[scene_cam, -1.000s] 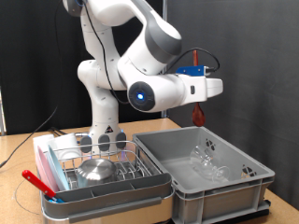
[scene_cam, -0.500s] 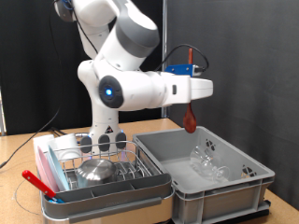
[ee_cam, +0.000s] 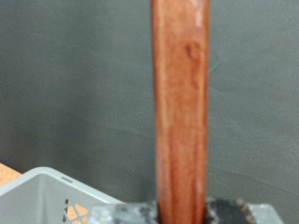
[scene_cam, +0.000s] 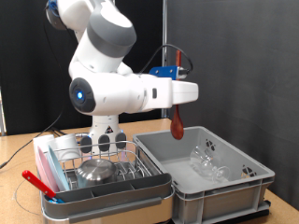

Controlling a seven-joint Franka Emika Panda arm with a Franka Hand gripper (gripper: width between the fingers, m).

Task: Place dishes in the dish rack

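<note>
Hanging from gripper (scene_cam: pixel 176 101): red-brown utensil (scene_cam: pixel 176 122), jaws clamped on it | above grey bin (scene_cam: pixel 234 182) | steel bowl (scene_cam: pixel 94 170) sits in dish rack (scene_cam: pixel 140 174)

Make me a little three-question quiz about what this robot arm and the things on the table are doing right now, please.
1. True or false: the gripper holds a reddish-brown utensil that hangs down from it.
2. Where does the steel bowl sit? A) in the grey bin B) in the dish rack C) on the bare table
3. Fill in: the clear glass pieces lie inside the ____.

Key:
1. True. The wrist view shows the utensil between the fingers.
2. B. It sits upside down in the dish rack, at the exterior view's left.
3. Grey bin, at the exterior view's right.
</note>
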